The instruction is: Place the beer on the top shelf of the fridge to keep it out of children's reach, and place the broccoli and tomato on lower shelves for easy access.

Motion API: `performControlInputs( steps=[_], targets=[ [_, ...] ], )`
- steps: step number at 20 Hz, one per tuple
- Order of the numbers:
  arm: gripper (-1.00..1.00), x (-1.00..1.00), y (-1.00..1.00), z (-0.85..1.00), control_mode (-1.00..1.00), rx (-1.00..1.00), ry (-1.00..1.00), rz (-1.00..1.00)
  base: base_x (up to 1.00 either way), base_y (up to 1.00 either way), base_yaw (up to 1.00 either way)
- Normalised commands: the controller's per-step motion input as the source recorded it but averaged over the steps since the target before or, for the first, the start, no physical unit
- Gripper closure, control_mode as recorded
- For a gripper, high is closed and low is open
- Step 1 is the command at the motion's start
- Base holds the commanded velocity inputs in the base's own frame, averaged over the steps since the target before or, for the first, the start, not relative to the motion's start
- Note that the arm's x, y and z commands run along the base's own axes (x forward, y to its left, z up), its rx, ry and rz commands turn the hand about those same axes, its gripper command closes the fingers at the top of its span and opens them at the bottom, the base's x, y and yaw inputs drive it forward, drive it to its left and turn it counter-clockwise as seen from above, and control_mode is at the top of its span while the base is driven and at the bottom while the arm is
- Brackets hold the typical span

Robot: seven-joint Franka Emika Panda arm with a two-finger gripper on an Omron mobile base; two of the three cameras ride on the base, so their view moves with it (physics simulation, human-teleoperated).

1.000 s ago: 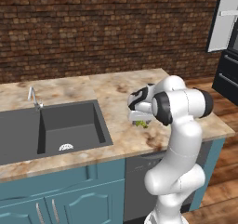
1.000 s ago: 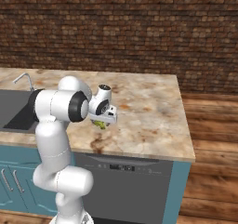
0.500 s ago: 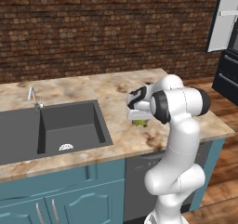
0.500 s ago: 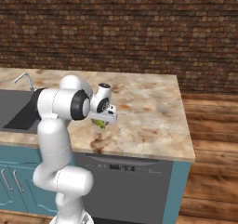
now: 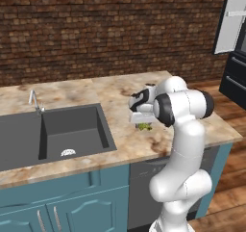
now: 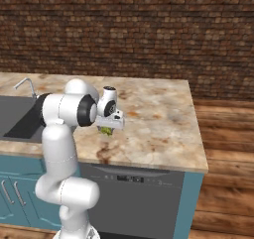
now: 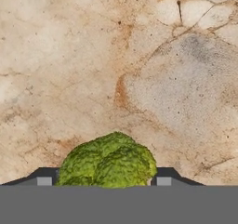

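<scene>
The broccoli (image 7: 109, 162) is a small yellow-green floret held in my gripper above the marble counter (image 5: 120, 91). My gripper (image 7: 103, 180) points down over it, and its two dark fingertips (image 7: 44, 179) sit tight against the floret's left and right sides with no gap showing. From the base, the broccoli (image 5: 144, 126) peeks out just under the hand, and so does the broccoli (image 6: 105, 131) seen from the other side. The gripper (image 5: 142, 122) hangs low over the counter's front half, as does the gripper (image 6: 109, 127). The dark fridge (image 5: 236, 74) stands far right. Beer and tomato are out of view.
A dark sink (image 5: 57, 135) with a faucet (image 5: 34, 101) lies to the left of the arm. A brick wall (image 5: 105, 29) backs the counter. The counter's right end (image 6: 196, 149) drops to a wooden floor (image 6: 228, 173). A pale fridge door (image 5: 232, 19) hangs open.
The fingers were already closed on the broccoli and still hug it. The arm and the floret have hardly moved.
</scene>
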Motion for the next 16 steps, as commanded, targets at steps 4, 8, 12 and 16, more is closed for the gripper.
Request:
performControlInputs(
  steps=[4,8,12,16],
  targets=[
    [1.0,-0.16,0.0,-0.23,-1.0,0.0,-0.14,0.0,0.0,0.0,0.0],
    [1.0,-0.55,0.0,0.03,-1.0,0.0,-0.38,0.0,0.0,0.0,0.0],
    [1.0,-0.78,0.0,0.36,-1.0,0.0,-0.27,0.0,0.0,0.0,0.0],
    [1.0,-0.82,0.0,0.75,-1.0,0.0,-0.06,0.0,0.0,0.0,0.0]
  ],
)
